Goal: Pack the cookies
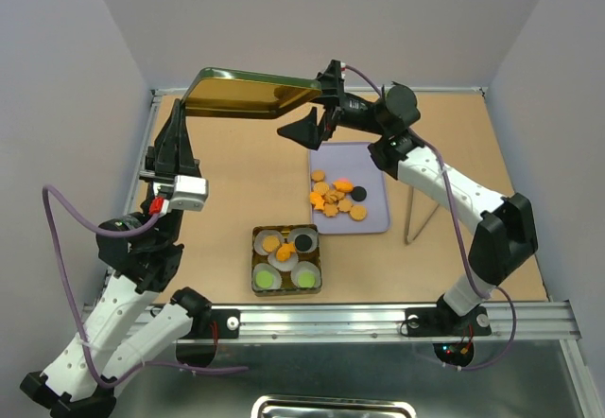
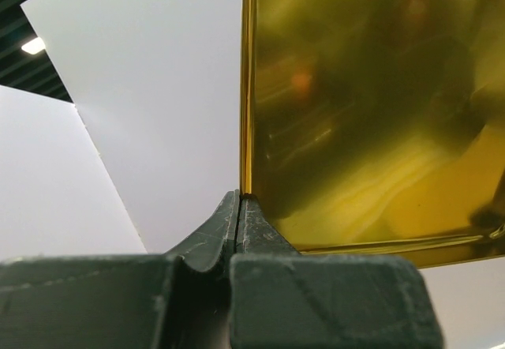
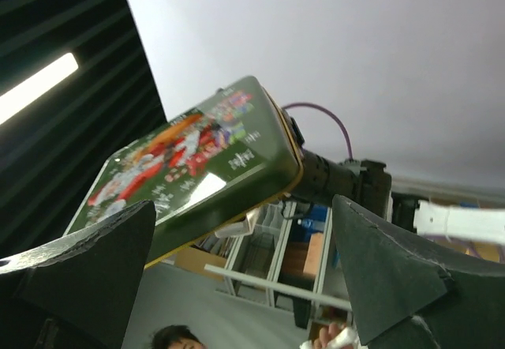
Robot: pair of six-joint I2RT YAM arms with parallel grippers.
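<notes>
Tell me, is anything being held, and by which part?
The left gripper pinches the gold lid by its edge; the right gripper is open, holding nothing.

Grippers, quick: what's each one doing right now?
Left gripper: closed, holding the tin lid by its edge.
Right gripper: open, holding nothing.

Tin lid (image 1: 248, 94) shiny gold inside, dark green outside with red, white and orange print, cookies (image 1: 333, 198) mostly orange, a few black or green, tray (image 1: 376, 221) pale lilac, paper cups (image 1: 277, 283) white, tabletop (image 1: 236, 177) tan, arm shells (image 1: 444, 177) white with black joints
</notes>
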